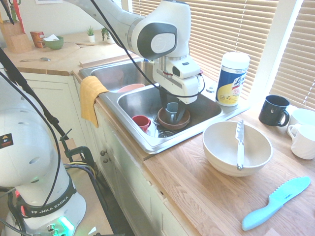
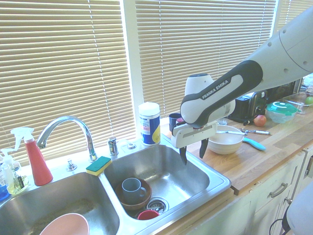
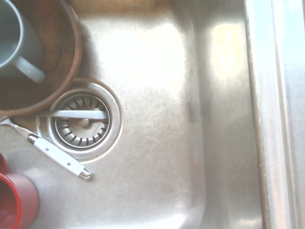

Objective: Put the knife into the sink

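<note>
The knife [image 1: 240,145], slim and silvery, lies across the rim of a white bowl [image 1: 221,152] on the wooden counter, right of the sink [image 1: 162,142]. In the second exterior view the knife [image 2: 238,131] rests on the same bowl [image 2: 225,142], beyond the arm. My gripper [image 2: 192,152] hangs open and empty above the right basin of the sink [image 2: 215,178], well away from the knife. The gripper [image 1: 173,109] is partly hidden by the wrist. The wrist view looks down on the sink floor [image 3: 157,143] and its drain [image 3: 81,121].
The right basin holds a brown bowl with a grey cup [image 2: 133,193], a red cup [image 1: 141,122] and a white-handled utensil [image 3: 57,155]. A wipes canister [image 1: 232,78] stands behind the sink. A black mug [image 1: 273,110] and a light-blue plastic knife [image 1: 275,202] sit on the counter. A yellow cloth [image 1: 91,96] drapes the counter's front edge.
</note>
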You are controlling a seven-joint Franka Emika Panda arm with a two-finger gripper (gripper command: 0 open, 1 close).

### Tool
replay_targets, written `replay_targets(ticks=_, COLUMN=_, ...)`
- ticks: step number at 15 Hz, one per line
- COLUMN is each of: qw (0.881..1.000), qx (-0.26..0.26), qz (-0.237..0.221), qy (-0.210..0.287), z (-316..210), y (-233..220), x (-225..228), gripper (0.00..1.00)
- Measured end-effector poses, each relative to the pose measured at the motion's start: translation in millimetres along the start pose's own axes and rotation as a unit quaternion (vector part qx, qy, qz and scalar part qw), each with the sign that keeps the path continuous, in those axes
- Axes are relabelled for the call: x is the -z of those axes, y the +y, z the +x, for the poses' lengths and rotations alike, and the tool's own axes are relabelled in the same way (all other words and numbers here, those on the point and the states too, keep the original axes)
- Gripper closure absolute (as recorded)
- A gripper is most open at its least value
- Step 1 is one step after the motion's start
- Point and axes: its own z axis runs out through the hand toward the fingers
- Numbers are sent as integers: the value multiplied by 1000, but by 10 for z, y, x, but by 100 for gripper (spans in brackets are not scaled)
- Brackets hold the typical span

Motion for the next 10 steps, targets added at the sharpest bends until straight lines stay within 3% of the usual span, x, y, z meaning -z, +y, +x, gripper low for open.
replay_targets(ticks=5, qw=1000, qx=11, qz=13, qy=7, z=48, y=-9, x=176, gripper=0)
replay_targets(ticks=10, qw=992, qx=128, qz=18, qy=-4, z=672, y=572, x=809, gripper=0)
